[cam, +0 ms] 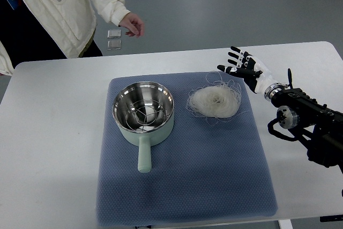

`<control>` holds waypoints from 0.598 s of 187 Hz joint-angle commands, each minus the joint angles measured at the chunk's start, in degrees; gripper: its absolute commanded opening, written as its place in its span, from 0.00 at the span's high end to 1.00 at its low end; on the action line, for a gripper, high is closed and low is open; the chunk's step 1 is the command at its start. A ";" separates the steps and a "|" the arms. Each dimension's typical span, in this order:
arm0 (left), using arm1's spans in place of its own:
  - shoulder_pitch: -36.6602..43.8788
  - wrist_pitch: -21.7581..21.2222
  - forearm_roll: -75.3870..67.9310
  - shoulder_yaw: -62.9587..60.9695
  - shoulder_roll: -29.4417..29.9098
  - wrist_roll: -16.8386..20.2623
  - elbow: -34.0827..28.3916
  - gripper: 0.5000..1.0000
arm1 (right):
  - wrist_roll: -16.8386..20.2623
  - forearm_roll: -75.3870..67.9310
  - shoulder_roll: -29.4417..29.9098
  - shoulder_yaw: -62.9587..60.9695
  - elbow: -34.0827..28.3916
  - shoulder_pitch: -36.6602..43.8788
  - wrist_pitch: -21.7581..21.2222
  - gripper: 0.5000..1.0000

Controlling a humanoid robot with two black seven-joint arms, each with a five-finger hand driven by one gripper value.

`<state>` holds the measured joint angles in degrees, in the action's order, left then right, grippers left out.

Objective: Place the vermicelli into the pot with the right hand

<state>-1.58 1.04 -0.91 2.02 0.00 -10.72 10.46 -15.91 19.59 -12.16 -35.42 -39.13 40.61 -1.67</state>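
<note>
Vermicelli [214, 102] is seen lying as a loose, pale, translucent nest on the blue mat [187, 186], just right of the pot [143, 112] and apart from it. Stray strands are splayed out around the nest's rim, while the middle is wound more densely; the bundle is judged to be light, springy and prone to shedding threads when lifted. The pot is set with its mouth up and its handle turned toward the robot's side, so the opening is left clear for a drop from above; a wire rack is seen inside the steel bowl. Both things are laid on the mat, which is likely meant to stop them sliding on the white table [48, 148]. The right hand [244, 67] is held above the table just beyond the nest's far right edge, with fingers spread and nothing held, not touching the strands. That open pose beside the nest is judged to suit an approach before a grasp, so the task is taken as barely begun. The left hand is not in view. A person in a white jacket [59, 4] is seen standing at the far left corner, one hand [132, 24] hanging clear of the table.
</note>
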 commanded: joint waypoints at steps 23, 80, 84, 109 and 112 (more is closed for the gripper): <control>0.00 0.01 -0.06 0.00 0.00 0.00 0.00 0.00 | 0.00 0.01 0.03 0.00 0.01 0.09 0.00 0.14; 0.00 0.01 -0.06 0.09 0.00 0.09 0.00 0.00 | 0.00 0.01 0.03 0.00 0.01 0.09 0.00 0.14; 0.00 0.01 0.03 0.09 0.00 0.09 0.00 0.00 | 0.00 -0.08 0.03 0.00 0.01 0.09 0.00 0.14; 0.00 0.01 0.03 0.09 0.00 0.09 0.00 0.00 | -0.09 0.01 -0.15 0.09 0.01 0.09 -0.09 0.14; 0.00 0.01 0.03 0.09 0.00 0.09 0.00 0.00 | -0.09 0.01 -0.15 0.09 0.01 0.09 -0.09 0.14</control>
<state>-1.58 1.06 -0.88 2.12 0.00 -10.63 10.46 -15.98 19.55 -12.18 -35.42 -39.11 40.68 -1.67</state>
